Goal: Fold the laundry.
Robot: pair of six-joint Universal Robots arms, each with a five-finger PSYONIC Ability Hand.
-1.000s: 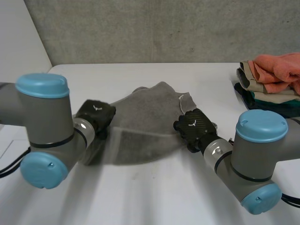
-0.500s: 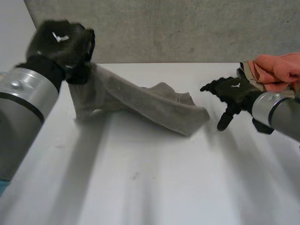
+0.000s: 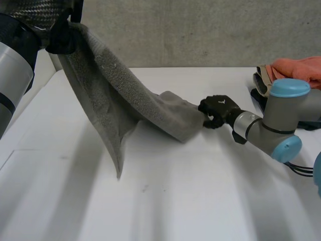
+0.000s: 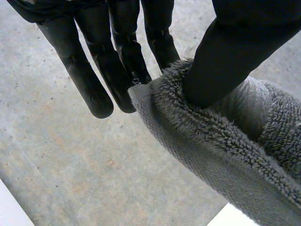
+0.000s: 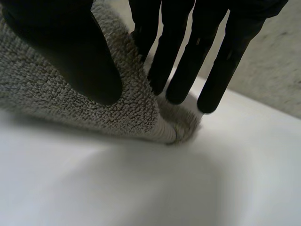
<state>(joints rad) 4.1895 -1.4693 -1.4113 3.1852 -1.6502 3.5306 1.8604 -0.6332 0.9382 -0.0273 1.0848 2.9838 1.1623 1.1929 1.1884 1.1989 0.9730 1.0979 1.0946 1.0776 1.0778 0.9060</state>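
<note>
Grey terry towel (image 3: 115, 95) runs diagonally across the frame. At upper left we see the left hand (image 3: 45, 15) pinching one end high above the white table (image 3: 200, 201), thumb (image 4: 235, 52) pressed into the pile against straight fingers (image 4: 94, 70). A loose corner hangs down left of centre. At centre right, the right hand (image 3: 218, 111) pinches the opposite end down at the table, between thumb and fingers. Folded laundry stack (image 3: 296, 85) sits at the far right edge.
</note>
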